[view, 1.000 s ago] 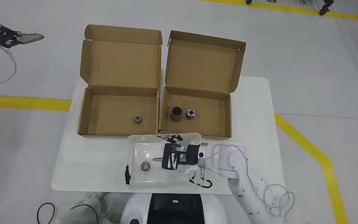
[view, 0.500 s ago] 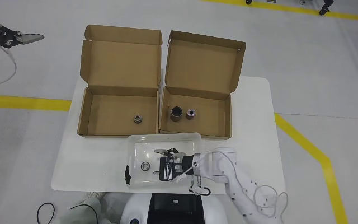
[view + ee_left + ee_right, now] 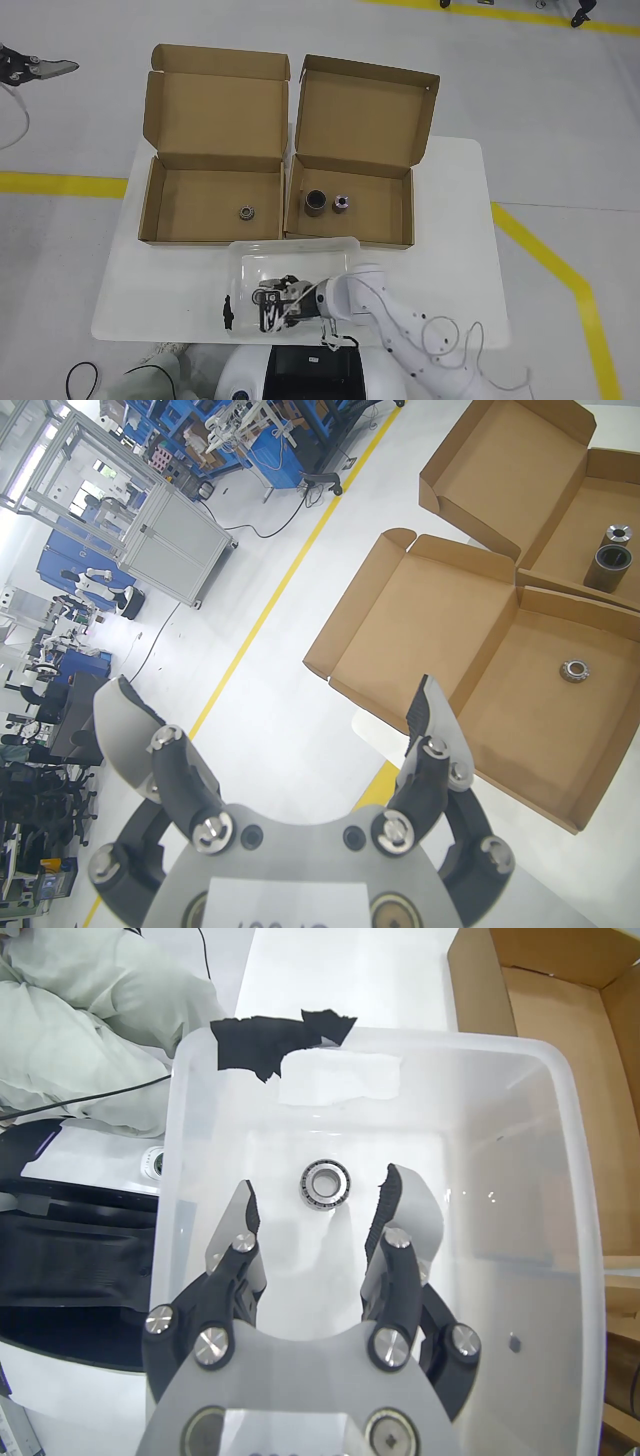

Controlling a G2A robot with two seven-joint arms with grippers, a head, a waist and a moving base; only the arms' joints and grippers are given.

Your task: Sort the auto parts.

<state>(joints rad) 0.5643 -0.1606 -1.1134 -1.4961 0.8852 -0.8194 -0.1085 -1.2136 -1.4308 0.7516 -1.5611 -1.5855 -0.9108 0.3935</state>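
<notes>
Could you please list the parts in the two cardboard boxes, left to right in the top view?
Small silver ring bearing in the left brown cardboard box → dark metal cylindrical sleeve → small silver round bushing, both in the right brown cardboard box.

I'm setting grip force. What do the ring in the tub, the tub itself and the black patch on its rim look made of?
Ring: likely steel, polished, with bright glints. Tub: translucent plastic, glossy; surfaces below show through its walls. Black patch: probably tape, matte, with torn edges.
</notes>
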